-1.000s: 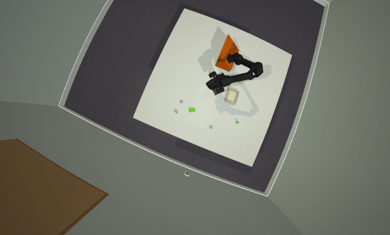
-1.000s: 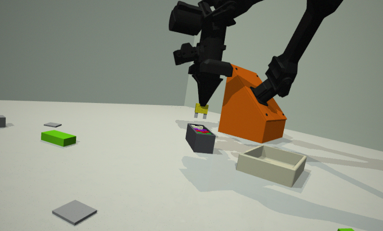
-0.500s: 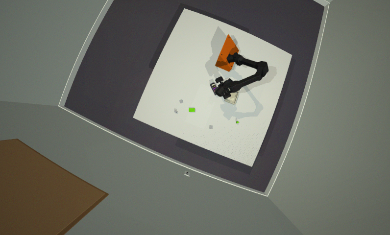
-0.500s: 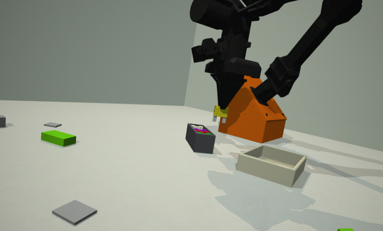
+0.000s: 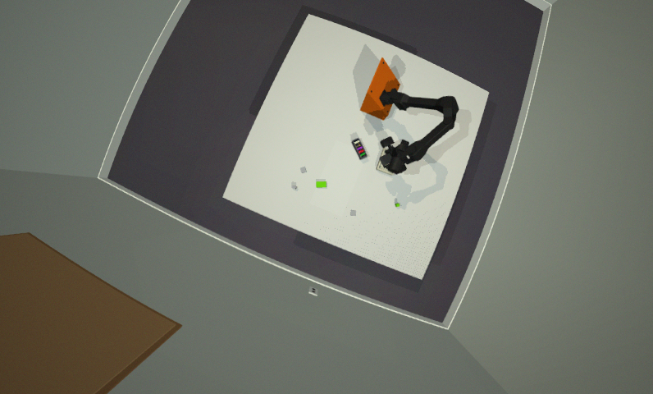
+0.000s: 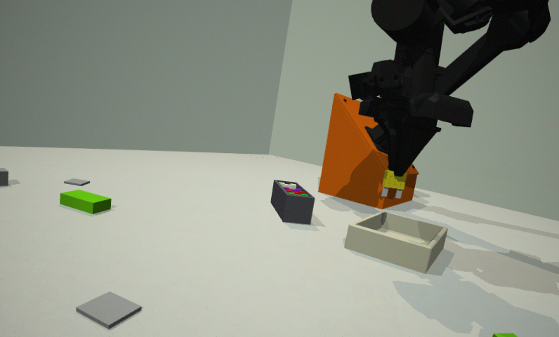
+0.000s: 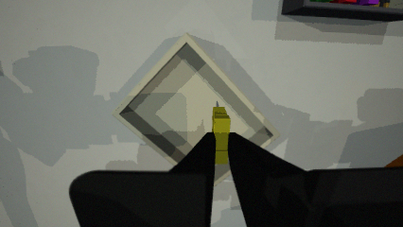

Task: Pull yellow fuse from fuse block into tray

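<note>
On the far left of the exterior view a small grey cube [image 6: 0, 176] sits on the white table [image 6: 199, 267], with a thin grey tile [image 6: 76, 182] a little to its right and a green block [image 6: 84, 201] lying flat just in front of that tile. Nearer the camera lies a larger grey square plate [image 6: 108, 309].

Toward the middle stands the dark fuse block [image 6: 291, 202], an open-topped box with a white fuse at its far end and purple, red and green fuses [image 6: 296, 191] in front of it in a row. Its top edge also shows in the upper right corner of the wrist view [image 7: 341, 9].

Right of the block, and apart from it, rests the beige tray [image 6: 416, 250], a shallow open box. An orange wedge-shaped base [image 6: 349, 159] rises behind it, carrying the black arm [image 5: 430, 103].

The tool [image 6: 395, 172] points straight down above the tray, its tapered fingers closed on the top of the yellow fuse [image 6: 394, 180]. The fuse hangs upright with its two metal prongs pointing down, in the air above the tray's far rim and not touching it. From the wrist view the fuse [image 7: 220, 124] lies over the tray's inner floor [image 7: 189, 101], toward its right corner.

At the bottom right edge a small green piece [image 6: 503, 335] just shows.
</note>
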Motion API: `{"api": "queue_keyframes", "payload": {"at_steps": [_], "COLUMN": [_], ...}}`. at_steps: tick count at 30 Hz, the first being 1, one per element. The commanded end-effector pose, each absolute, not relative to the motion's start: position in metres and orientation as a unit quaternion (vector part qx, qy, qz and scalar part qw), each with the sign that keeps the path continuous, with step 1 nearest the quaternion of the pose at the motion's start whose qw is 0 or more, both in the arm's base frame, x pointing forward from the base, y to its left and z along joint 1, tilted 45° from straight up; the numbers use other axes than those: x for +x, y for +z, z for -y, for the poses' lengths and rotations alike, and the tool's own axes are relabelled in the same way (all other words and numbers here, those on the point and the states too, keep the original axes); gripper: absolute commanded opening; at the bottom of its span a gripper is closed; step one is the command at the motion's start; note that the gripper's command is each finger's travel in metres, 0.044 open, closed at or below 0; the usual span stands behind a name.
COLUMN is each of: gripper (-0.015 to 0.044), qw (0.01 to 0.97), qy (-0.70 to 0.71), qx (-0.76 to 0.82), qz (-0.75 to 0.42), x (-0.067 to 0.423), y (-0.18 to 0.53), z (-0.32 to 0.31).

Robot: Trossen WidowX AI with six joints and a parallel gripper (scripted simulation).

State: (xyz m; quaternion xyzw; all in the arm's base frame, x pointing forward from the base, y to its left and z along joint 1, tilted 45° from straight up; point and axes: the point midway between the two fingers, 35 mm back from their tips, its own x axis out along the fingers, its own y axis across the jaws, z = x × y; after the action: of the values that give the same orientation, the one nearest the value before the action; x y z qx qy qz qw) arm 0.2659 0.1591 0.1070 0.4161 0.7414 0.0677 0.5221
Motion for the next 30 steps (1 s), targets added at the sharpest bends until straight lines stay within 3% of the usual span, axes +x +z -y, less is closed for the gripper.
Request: {"api": "queue_keyframes", "payload": {"at_steps": [1,30], "gripper": [0.0,0.0], "qw": [0.517,0.516], "qy": [0.07,0.071], "qx": [0.42,0.421], "qz": [-0.743,-0.743], "x": [0.258,0.253], "y": [0.123,0.095], "z": [-0.173,-0.2]}}
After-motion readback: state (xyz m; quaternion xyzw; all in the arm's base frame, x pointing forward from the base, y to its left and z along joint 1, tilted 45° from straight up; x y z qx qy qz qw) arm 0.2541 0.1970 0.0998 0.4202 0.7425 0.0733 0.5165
